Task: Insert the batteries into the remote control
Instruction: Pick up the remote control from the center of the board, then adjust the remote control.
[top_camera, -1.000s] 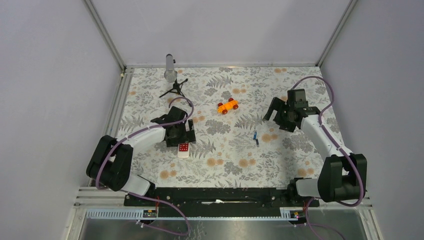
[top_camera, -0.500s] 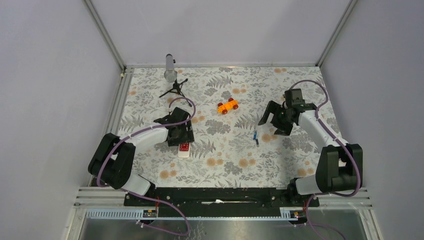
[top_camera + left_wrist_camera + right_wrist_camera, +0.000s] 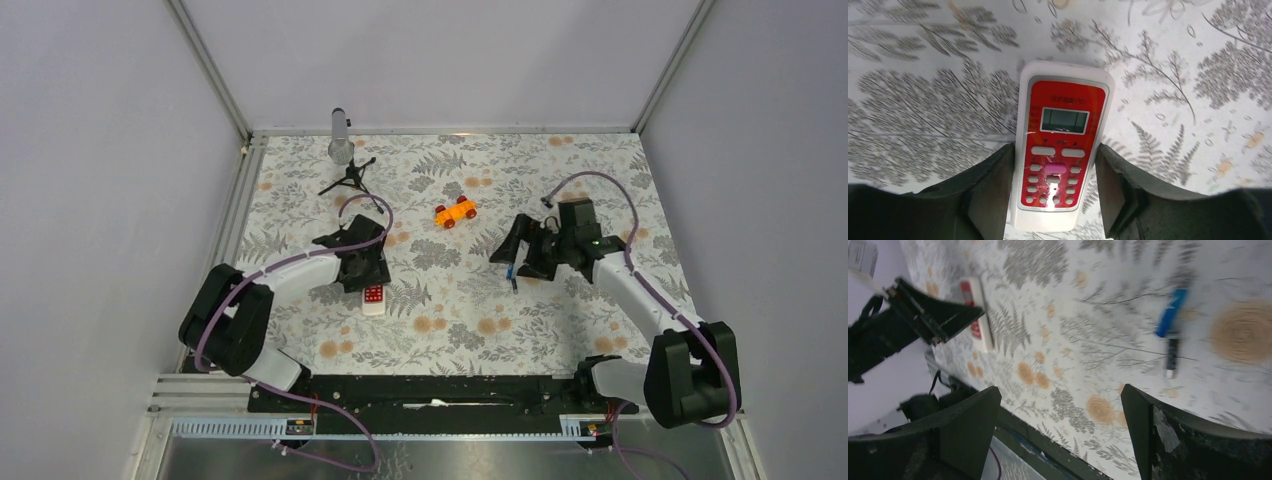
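Loading has barely begun, by the look of it: both batteries (image 3: 1171,315), one blue and one dark, lie end to end on the table (image 3: 600,170), well apart from the remote (image 3: 1063,100). The remote rests flat with its red button face up, so its back is hidden. It will probably have to be turned over and both cells fetched. The left tool (image 3: 1054,147) reaches down over the remote's lower half, fingers narrowed against both long sides. The right tool (image 3: 1060,390) hangs tilted above the batteries, gaping wide and holding nothing.
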